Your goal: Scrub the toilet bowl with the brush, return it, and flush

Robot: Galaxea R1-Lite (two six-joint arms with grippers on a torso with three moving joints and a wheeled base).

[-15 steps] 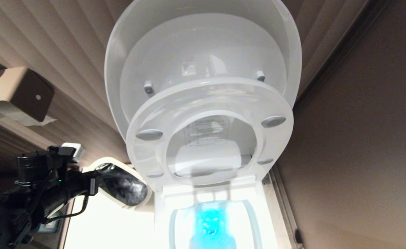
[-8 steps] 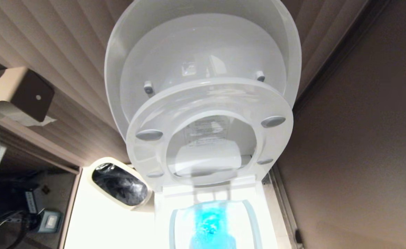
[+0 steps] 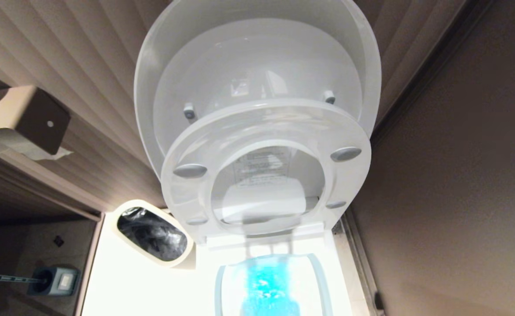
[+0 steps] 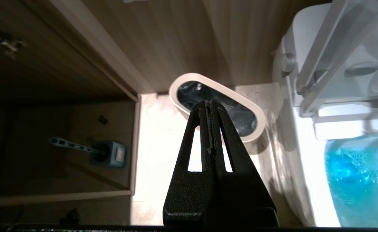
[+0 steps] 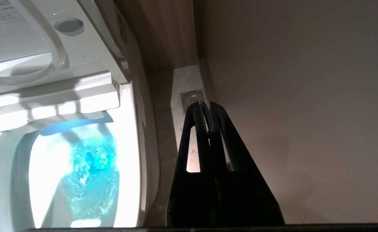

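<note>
The toilet bowl (image 3: pixel 204 276) stands at the bottom centre of the head view, with its seat (image 3: pixel 266 127) and lid (image 3: pixel 257 44) raised. Blue water churns inside it (image 5: pixel 89 170). The brush is in its holder. My left gripper (image 4: pixel 210 104) is shut with nothing in it; it hangs above the pale floor with the bowl (image 4: pixel 308 167) off to one side. My right gripper (image 5: pixel 206 104) is shut and empty too, in the gap between the bowl (image 5: pixel 132 145) and the brown wall. Neither arm shows in the head view.
An off-white oval waste bin (image 3: pixel 182 256) with a black liner stands left of the toilet (image 4: pixel 208 79). A dark blue-handled brush in a grey-blue holder (image 3: pixel 57 281) sits in a wooden niche (image 4: pixel 111 154). A paper holder (image 3: pixel 24 118) juts from the left wall. A floor drain (image 5: pixel 192 96) lies on the right.
My left arm has drawn back and left the head view on the left. The waste bin and the grey-blue holder, which it covered, now show. The toilet has not moved.
</note>
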